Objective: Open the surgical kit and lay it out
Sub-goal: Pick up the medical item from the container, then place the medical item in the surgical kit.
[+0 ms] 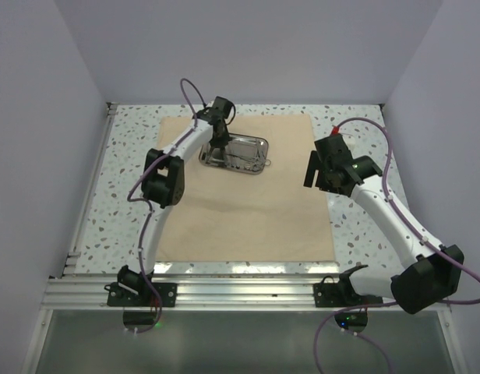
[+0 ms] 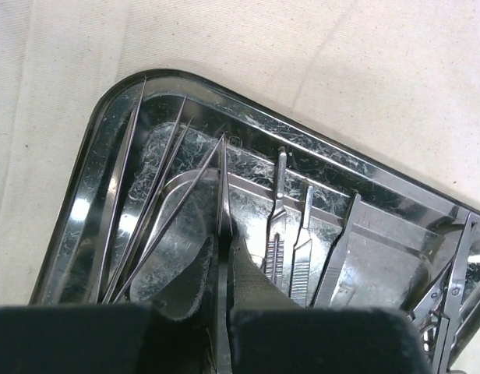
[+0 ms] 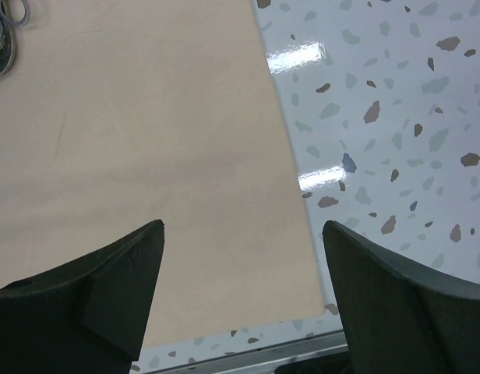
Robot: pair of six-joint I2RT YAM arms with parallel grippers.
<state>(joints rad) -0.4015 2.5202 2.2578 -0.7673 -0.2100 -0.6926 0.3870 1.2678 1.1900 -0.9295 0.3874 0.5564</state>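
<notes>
Tweezers (image 2: pixel 222 187) in the steel tray (image 2: pixel 78 191) near the far edge of the cloth wrap (image 1: pixel 248 210) are pinched tight by the left gripper (image 2: pixel 223 253), right gripper (image 3: pixel 242 232) gaping over the wrap's right edge.

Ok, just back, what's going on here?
The cloth wrap lies spread flat with the steel tray on its far part. The left gripper is down in the tray, shut on slim tweezers; other instruments lie beside them. The right gripper hangs open over the cloth's right edge.

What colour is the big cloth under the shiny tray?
The cloth is plain beige-tan, best seen from the top camera.
</notes>
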